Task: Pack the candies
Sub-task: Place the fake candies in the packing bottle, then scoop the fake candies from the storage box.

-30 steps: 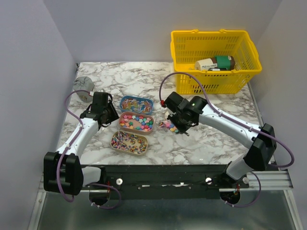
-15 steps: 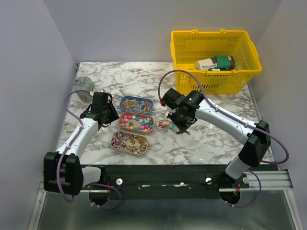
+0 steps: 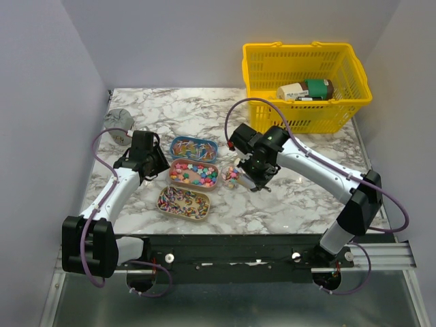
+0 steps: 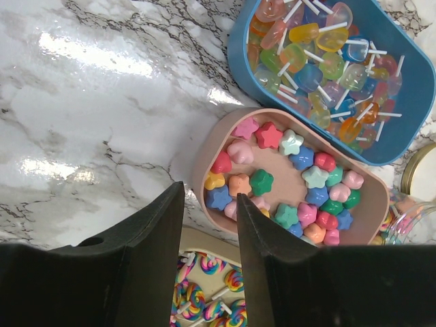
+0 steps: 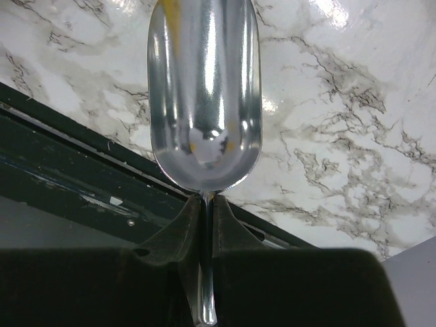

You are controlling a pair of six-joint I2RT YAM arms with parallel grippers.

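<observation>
The candies lie in three trays: lollipop sweets in a blue tray (image 3: 193,148) (image 4: 327,61), star and heart sweets in a pink tray (image 3: 194,173) (image 4: 293,180), and swirl lollipops in a beige tray (image 3: 184,202) (image 4: 211,286). A small clear jar (image 3: 231,176) holding some candies stands just right of the pink tray. My right gripper (image 3: 257,178) (image 5: 206,197) is shut on the handle of a silver scoop (image 5: 204,95), whose bowl looks empty, beside the jar. My left gripper (image 3: 155,165) (image 4: 210,197) is open and empty, left of the pink tray.
A yellow basket (image 3: 272,119) with a few packets stands at the back right. A grey round object (image 3: 117,117) sits at the table's far left edge. A gold lid (image 4: 417,170) shows at the right edge of the left wrist view.
My right gripper has shifted slightly left and turned with the scoop; the jar of candies now shows plainly beside it. The left arm has not moved.
</observation>
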